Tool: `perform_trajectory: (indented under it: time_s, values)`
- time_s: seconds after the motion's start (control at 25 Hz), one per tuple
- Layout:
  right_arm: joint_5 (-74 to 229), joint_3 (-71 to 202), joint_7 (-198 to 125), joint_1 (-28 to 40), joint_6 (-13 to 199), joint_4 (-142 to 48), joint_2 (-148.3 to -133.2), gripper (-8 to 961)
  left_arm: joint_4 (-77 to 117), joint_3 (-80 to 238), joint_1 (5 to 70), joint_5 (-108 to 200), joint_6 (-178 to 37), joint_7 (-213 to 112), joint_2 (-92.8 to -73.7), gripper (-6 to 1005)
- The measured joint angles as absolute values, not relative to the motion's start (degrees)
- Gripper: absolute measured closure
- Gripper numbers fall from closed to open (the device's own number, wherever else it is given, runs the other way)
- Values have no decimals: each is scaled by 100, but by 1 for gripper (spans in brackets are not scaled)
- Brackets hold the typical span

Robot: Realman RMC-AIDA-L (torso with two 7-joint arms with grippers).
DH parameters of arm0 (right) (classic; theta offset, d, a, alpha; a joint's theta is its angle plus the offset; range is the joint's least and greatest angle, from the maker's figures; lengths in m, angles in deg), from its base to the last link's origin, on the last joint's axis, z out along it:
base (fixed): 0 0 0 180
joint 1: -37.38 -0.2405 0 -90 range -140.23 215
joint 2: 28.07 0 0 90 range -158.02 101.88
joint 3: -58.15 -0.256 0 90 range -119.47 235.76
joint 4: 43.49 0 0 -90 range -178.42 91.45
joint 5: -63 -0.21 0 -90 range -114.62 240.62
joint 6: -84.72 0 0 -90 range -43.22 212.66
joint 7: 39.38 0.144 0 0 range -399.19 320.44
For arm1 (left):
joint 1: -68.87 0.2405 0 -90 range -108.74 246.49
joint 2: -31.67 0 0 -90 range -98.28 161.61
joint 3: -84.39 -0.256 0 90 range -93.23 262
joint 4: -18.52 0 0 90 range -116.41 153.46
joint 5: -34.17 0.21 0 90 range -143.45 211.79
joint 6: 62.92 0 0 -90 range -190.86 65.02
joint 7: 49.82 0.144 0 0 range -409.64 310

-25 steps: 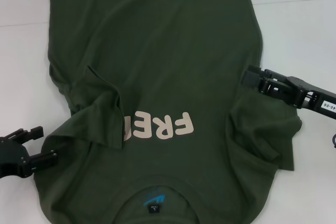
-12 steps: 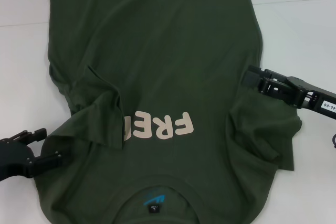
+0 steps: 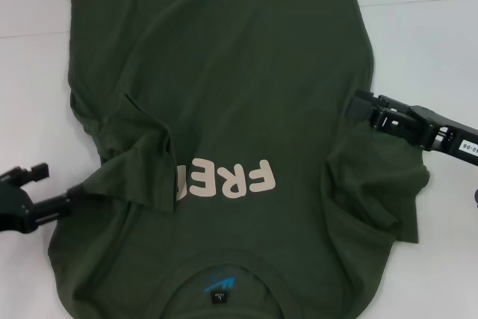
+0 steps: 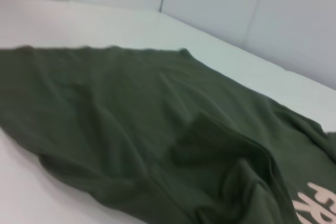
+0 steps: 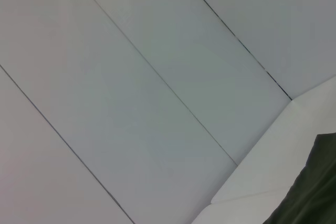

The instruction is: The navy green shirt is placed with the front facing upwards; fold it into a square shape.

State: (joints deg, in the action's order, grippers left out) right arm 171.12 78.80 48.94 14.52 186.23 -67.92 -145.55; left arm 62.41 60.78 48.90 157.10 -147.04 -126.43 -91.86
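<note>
The navy green shirt [image 3: 224, 87] lies front up on the white table, with its collar [image 3: 220, 289] nearest me and pale "FREE" letters [image 3: 228, 179] across the chest. Its left sleeve [image 3: 138, 162] is folded in over the body, and its right sleeve [image 3: 377, 184] lies crumpled. My left gripper [image 3: 54, 184] is open at the shirt's lower left edge, one fingertip [image 3: 72, 193] touching the cloth. My right gripper [image 3: 357, 106] is at the shirt's right side edge, its fingers open above the fabric. The left wrist view shows the shirt [image 4: 157, 140] close up.
The white table [image 3: 426, 50] shows bare beyond the shirt's right and left sides. Pale wall panels [image 5: 131, 77] fill the right wrist view, with a corner of green cloth [image 5: 310, 192] low in it.
My left gripper has moved forward along the shirt's edge, and its lower finger now touches the cloth. The right gripper's tip is still open at the side edge.
</note>
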Motion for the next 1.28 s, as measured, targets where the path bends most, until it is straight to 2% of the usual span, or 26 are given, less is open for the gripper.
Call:
perform_trajectory:
  time_s: [1.12, 1.28]
  values:
    - [17045, 7880, 4910, 1458, 18629, -6792, -14560, 20, 6145, 5983, 4792, 16022, -14836, -12472, -9210, 127]
    - [17040, 7880, 4911, 1472, 18640, -6792, -14553, 21, 6125, 5831, 4785, 16029, -14664, -12490, -9214, 158]
